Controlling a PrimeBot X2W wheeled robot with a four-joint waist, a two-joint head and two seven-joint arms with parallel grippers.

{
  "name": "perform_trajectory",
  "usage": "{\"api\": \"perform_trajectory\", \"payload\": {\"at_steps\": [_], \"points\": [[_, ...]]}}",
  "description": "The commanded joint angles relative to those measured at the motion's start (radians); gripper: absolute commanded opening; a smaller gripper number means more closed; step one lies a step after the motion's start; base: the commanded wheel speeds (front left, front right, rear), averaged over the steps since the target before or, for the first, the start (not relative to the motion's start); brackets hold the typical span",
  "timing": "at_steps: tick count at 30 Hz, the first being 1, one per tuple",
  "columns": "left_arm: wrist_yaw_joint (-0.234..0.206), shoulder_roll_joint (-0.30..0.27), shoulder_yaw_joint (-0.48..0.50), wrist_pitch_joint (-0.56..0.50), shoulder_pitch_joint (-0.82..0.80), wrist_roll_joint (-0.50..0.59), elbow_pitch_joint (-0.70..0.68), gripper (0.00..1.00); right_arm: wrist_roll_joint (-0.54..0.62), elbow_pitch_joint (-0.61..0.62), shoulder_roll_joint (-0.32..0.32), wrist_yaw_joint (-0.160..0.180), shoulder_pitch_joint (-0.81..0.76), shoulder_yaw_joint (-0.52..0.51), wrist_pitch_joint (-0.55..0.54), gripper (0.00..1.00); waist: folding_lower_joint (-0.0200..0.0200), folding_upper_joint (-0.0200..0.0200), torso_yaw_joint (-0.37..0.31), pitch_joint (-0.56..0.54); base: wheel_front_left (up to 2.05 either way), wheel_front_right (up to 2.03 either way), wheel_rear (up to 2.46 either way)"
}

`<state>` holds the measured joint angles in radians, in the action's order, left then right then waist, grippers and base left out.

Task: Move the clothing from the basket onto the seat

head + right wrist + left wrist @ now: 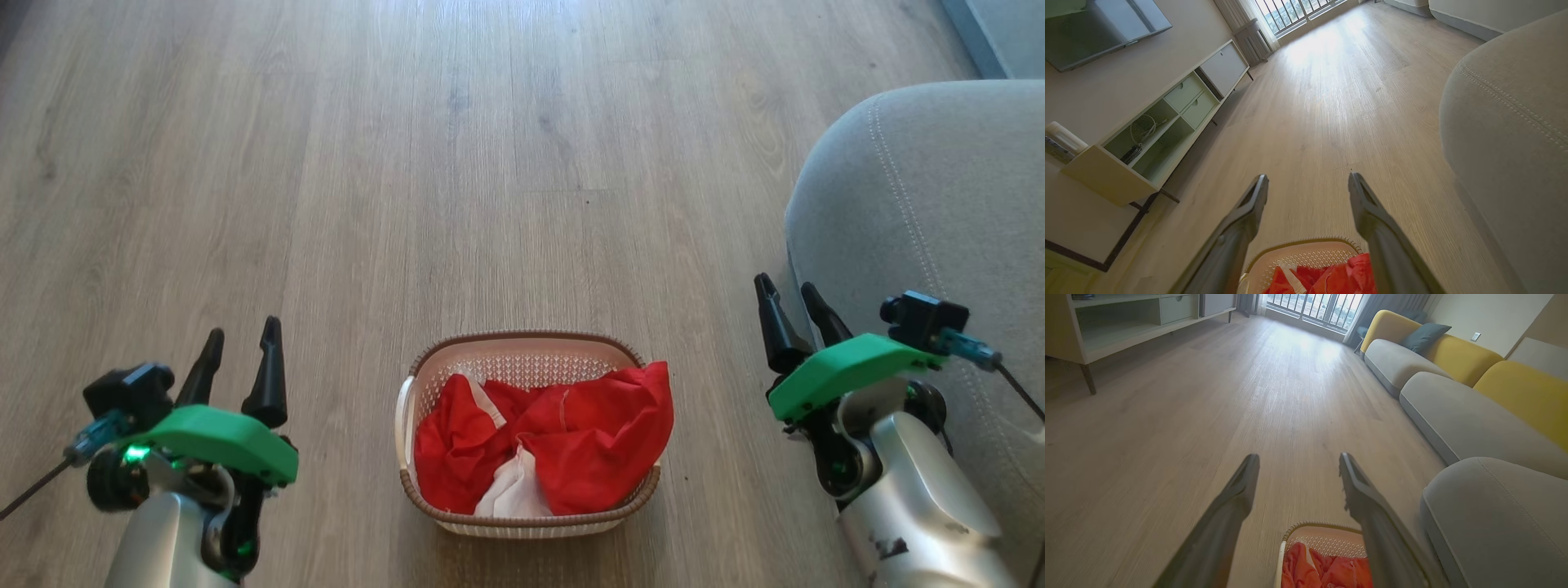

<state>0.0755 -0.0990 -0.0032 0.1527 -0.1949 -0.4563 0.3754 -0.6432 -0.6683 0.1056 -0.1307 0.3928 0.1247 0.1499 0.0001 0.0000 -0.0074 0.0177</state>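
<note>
The cream basket [522, 357] with a brown rim stands on the wood floor at bottom centre of the head view. Red clothing [571, 441] with white patches fills it and spills over its right rim. The basket [1323, 541] and clothing [1327, 571] also peek in low in the left wrist view, and again as basket [1298, 255] and clothing [1339, 277] in the right wrist view. My left gripper [242, 336] hangs open to the basket's left. My right gripper [788, 291] hangs open to its right, beside the light grey seat [939, 204]. Both are above the floor, holding nothing.
A long grey sofa with yellow backs [1453, 371] runs along the right wall. A pale low cabinet [1167, 118] with open shelves lines the left wall under a screen. Bare wood floor [490, 163] stretches ahead to a window.
</note>
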Motion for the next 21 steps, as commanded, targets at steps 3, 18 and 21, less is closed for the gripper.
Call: {"api": "perform_trajectory", "payload": {"at_steps": [3, 18, 21], "points": [[-0.007, -0.029, 0.018, 0.021, -0.067, 0.057, -0.03, 1.0, 0.051, 0.015, 0.015, 0.0, 0.078, 0.025, 0.023, 1.0, -0.0001, 0.0, -0.001, 0.001, 0.0, 0.0, 0.0], [-0.014, -0.036, 0.025, 0.065, -0.096, 0.238, -0.023, 1.0, 0.227, -0.033, 0.022, 0.0, 0.137, 0.034, 0.067, 1.0, -0.0001, 0.0, -0.008, 0.008, 0.0, 0.0, 0.0], [-0.015, -0.036, 0.029, 0.074, -0.103, 0.274, -0.021, 1.0, 0.262, -0.044, 0.023, 0.0, 0.149, 0.035, 0.076, 1.0, -0.0001, 0.0, -0.009, 0.01, 0.0, 0.0, 0.0]]}}
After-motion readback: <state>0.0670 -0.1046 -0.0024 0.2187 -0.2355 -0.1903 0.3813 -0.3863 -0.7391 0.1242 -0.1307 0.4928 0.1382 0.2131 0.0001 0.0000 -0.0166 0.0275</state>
